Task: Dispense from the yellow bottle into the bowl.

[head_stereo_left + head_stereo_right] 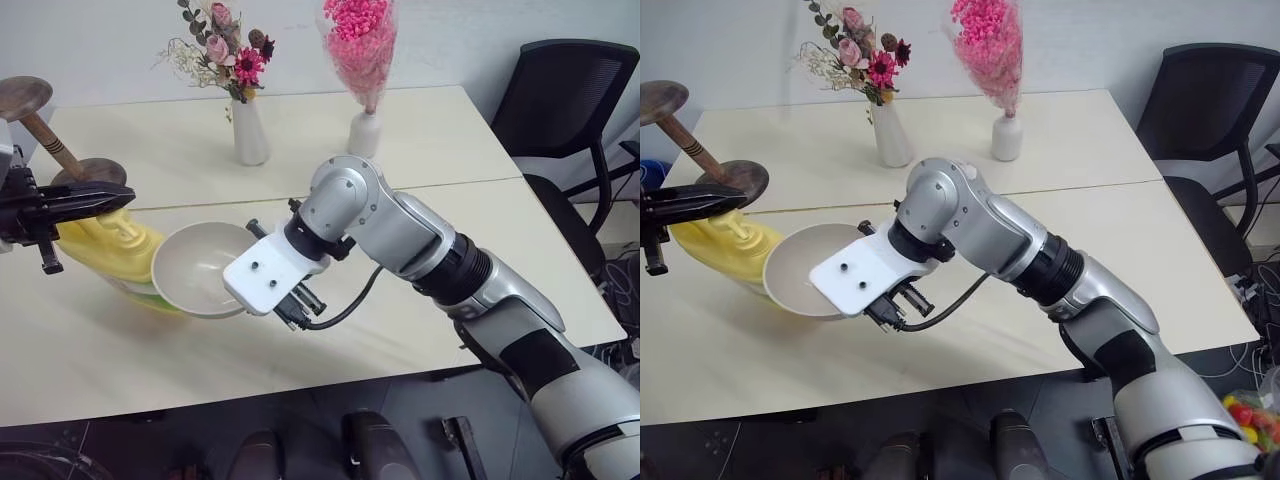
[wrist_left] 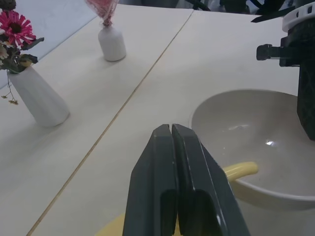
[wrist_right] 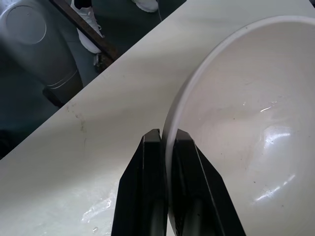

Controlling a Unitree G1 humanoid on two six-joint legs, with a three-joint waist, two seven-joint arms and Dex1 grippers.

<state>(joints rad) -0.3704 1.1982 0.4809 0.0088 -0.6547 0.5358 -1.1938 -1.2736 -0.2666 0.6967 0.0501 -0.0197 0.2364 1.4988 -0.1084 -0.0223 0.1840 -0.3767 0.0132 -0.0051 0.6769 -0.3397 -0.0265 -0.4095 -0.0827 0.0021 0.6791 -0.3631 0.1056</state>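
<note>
One small round beige-grey ceramic bowl (image 1: pixel 195 268) is held tilted above the cream tabletop (image 1: pixel 420 230), its smooth inside bare apart from glints of light. The right hand (image 3: pixel 167 140) pinches the bowl's rim, one black finger inside the wall and one outside. One large yellow plastic bottle (image 1: pixel 105 248) stands just behind the bowl on the robot's left side, its yellow pump spout (image 2: pixel 239 171) reaching over the raised rim; the bowl hides much of its body and only a sliver of green label shows. The left hand (image 2: pixel 171 132) hovers over the bottle's top with its two fingers pressed together, gripping nothing. Two white vases stand further back, well apart from the bowl: one (image 1: pixel 249 132) holds mixed pink and red flowers, the other (image 1: pixel 365 133) a spray of bright pink blooms. One round wooden stand (image 1: pixel 45 125) sits at the far left, partly cut off.
</note>
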